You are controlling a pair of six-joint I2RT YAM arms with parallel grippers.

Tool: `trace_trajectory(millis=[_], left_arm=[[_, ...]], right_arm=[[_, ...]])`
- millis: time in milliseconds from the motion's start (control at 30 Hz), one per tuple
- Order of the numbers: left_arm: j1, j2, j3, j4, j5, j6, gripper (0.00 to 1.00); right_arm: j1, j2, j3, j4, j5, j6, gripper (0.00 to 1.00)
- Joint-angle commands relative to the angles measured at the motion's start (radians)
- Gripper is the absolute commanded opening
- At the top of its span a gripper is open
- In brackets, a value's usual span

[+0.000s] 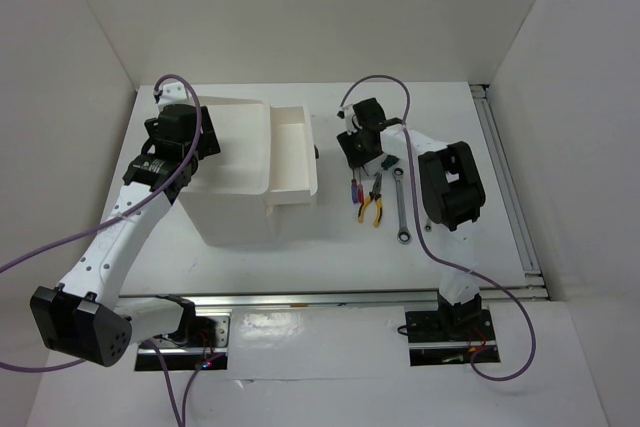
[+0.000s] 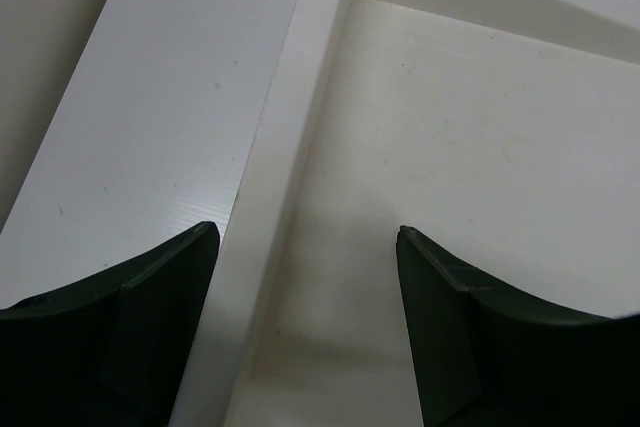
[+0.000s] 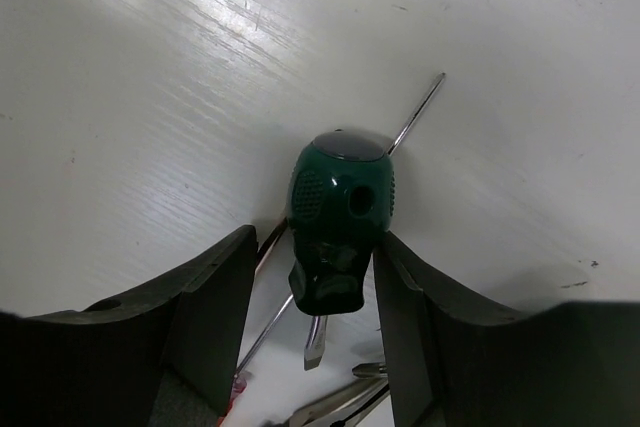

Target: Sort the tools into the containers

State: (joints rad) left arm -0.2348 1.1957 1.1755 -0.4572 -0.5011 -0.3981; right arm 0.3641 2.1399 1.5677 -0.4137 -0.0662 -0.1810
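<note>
My right gripper [image 1: 357,152] [image 3: 315,235] is open, low over the tools, with its jaws either side of a stubby green-handled screwdriver [image 3: 340,217]. The right finger [image 3: 400,287] touches the handle; a gap shows at the left finger [image 3: 225,297]. Thin screwdriver shafts [image 3: 415,112] lie under it. Red and blue screwdrivers [image 1: 355,191], yellow-and-black pliers [image 1: 373,207] and a silver wrench [image 1: 400,209] lie on the table. My left gripper [image 1: 185,142] [image 2: 305,230] is open and empty, astride the left rim [image 2: 270,197] of the white box's top bin [image 1: 240,162].
A shallow drawer [image 1: 295,152] stands slid out on the box's right side, its dark handle [image 1: 316,154] facing the tools. White walls enclose the table on three sides. A metal rail [image 1: 510,197] runs along the right edge.
</note>
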Motion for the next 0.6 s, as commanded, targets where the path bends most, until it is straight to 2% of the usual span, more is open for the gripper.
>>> trace_trajectory(millis=[0, 233, 300, 333, 567], left_arm=[[-0.034, 0.027, -0.043, -0.146, 0.082, -0.015, 0.83], [-0.034, 0.027, -0.043, -0.146, 0.091, -0.015, 0.83], [-0.034, 0.027, -0.043, -0.146, 0.091, -0.015, 0.83], [-0.034, 0.027, -0.043, -0.146, 0.091, -0.015, 0.83], [-0.034, 0.036, -0.043, -0.146, 0.091, -0.015, 0.83]], right_arm=[[0.009, 0.000, 0.049, -0.036, 0.031, -0.006, 0.57], [0.009, -0.015, 0.058, -0.020, 0.043, 0.003, 0.56], [0.009, -0.005, 0.058, -0.020, 0.034, 0.003, 0.35], [0.009, -0.005, 0.058, -0.020, 0.034, 0.003, 0.29], [0.009, -0.015, 0.058, -0.020, 0.023, 0.012, 0.29]])
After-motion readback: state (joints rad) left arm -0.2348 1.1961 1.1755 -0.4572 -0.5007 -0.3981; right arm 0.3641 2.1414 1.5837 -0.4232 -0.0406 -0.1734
